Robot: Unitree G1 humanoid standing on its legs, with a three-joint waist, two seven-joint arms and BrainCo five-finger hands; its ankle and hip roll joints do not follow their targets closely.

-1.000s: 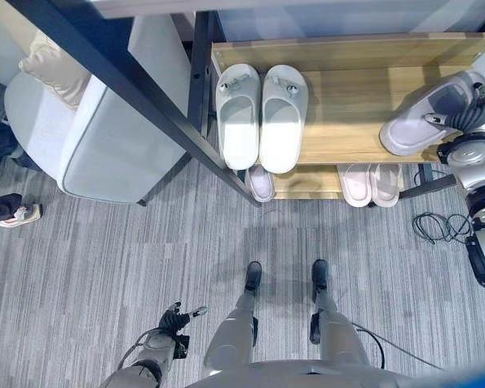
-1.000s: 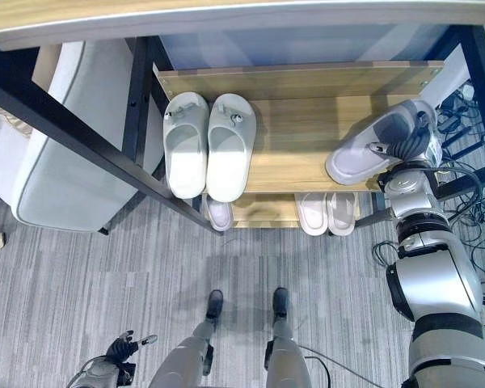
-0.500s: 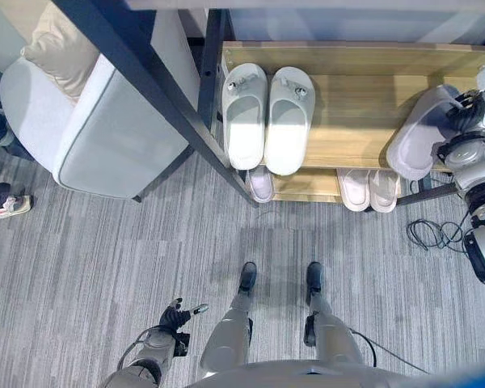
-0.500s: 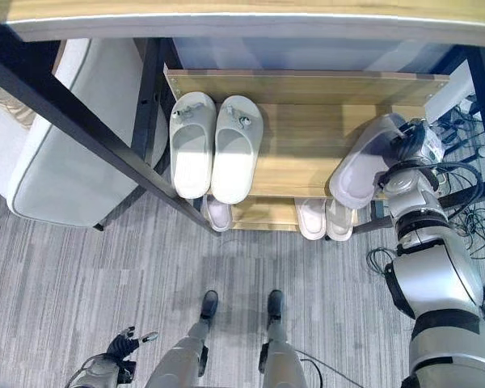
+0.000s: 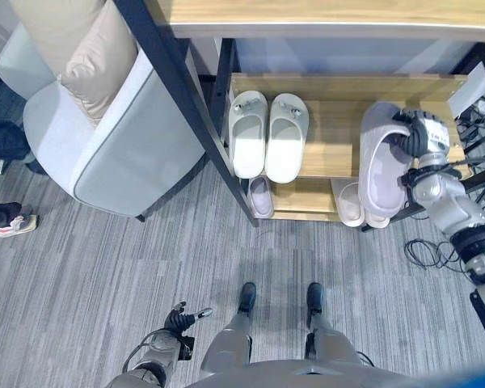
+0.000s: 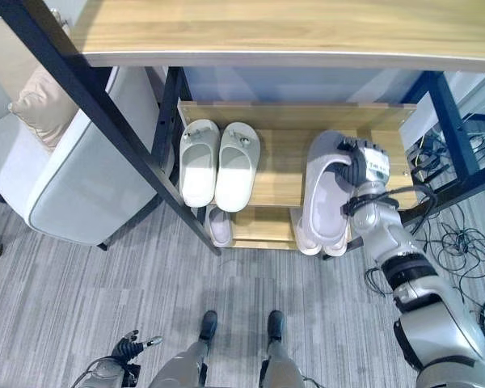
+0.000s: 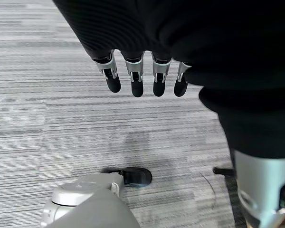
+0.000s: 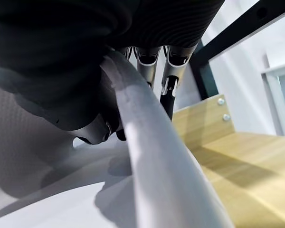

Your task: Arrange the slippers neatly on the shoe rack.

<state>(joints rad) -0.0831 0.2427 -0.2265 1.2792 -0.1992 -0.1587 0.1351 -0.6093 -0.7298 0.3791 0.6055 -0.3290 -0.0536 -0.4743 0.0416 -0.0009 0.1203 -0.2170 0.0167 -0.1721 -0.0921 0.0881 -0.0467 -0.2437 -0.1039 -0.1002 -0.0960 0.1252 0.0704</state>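
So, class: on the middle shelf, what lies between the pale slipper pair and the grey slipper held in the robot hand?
Nothing: in the left eye view, bare wooden shelf separates the pale slipper pair from the grey slipper, gripped by the right robot hand.

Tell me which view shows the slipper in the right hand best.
The right eye view: the whole grey slipper shows over the shelf, gripped by the right hand near its top edge. The left eye view shows it much the same. The right wrist view shows its rim, pinched between thumb and fingers, and part of its inside.
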